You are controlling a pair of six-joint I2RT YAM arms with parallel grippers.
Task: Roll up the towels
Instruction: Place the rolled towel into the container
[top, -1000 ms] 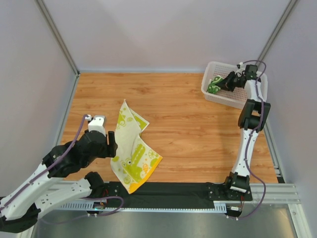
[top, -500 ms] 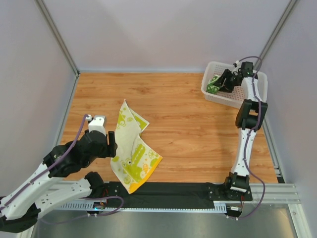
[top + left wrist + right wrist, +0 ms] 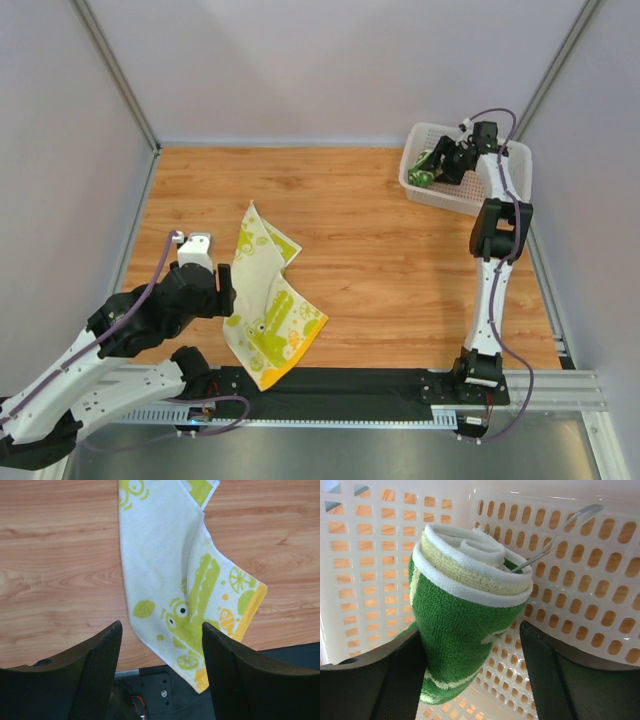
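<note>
While the dark green towel (image 3: 465, 615) stands rolled inside the basket (image 3: 580, 580), one spiral end facing the right wrist camera, the cream-yellow towel (image 3: 265, 300) lies unrolled on the table (image 3: 380, 260). It is well apart from the basket, on the left arm's side. Right gripper (image 3: 470, 635): fingers flank the green roll on both sides; a firm pinch or only a loose bracket, cannot tell. Left gripper (image 3: 161, 626): fingers wide, nothing between them, hovering over the cream towel's edge farthest from the basket. The cloth spreads ahead of those fingers. Its long axis runs from the near table edge away from the arms, one near corner lapping the black strip there. Judgement: left arm is much nearer. A roll would likely start at a short end and travel along that axis.
</note>
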